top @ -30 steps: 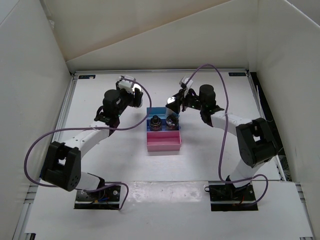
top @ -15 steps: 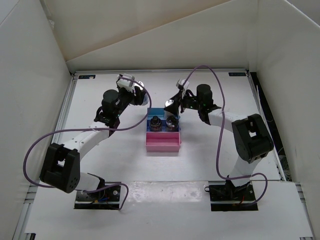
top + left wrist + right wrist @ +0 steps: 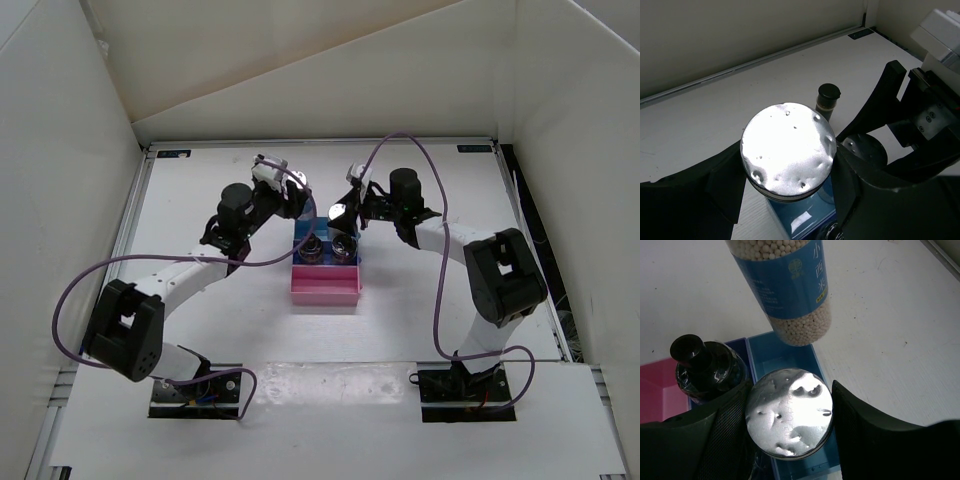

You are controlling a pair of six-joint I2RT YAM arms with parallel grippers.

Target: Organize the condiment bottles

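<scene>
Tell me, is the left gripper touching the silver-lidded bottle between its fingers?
Touching. In the left wrist view both fingers of the left gripper press the silver-lidded bottle, no gap.

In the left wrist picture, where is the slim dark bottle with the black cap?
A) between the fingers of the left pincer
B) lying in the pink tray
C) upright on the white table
C: the slim dark bottle with the black cap stands upright on the white table, behind the round silver lid.

Two aloft, three down.
I see a blue-labelled shaker (image 3: 790, 290) and a silver-lidded shaker (image 3: 789, 417) held over the rack's (image 3: 325, 287) blue tier, two dark-topped jars (image 3: 310, 247) (image 3: 343, 245) standing in it, slim dark bottle (image 3: 828, 100) upright behind.
</scene>
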